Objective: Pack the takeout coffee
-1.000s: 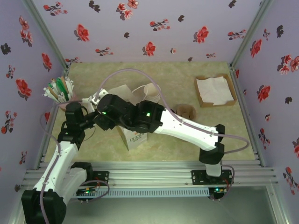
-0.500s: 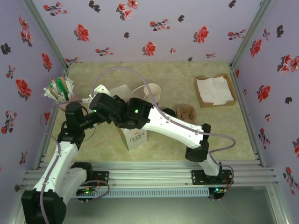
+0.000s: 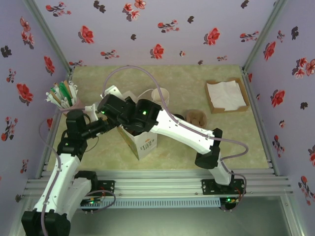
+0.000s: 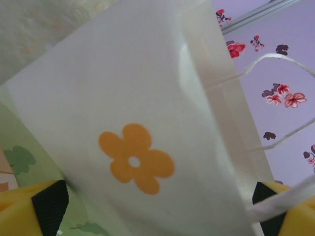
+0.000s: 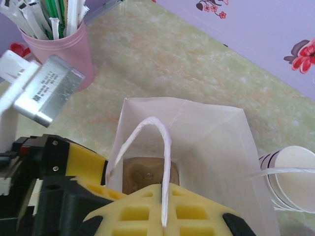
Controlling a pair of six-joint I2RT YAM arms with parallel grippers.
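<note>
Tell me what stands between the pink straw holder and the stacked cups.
The open white paper bag, between holder and cups in the right wrist view.

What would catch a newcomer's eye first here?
Both arms crowd the white paper bag left of centre. The left claw straddles its flower-printed wall, and the right claw hangs over the open mouth, pinching a handle loop. A brown thing, too unclear to name, lies at the bag's bottom.

White-shelled arms [image 3: 189, 135] with black joints [image 3: 75, 132] carry green lights [image 3: 143, 112] and looping pale pink cables [image 3: 129, 73]; the left gripper [image 4: 157, 211] has yellow fingers [image 4: 17, 212], black pads [image 4: 50, 205].
</note>
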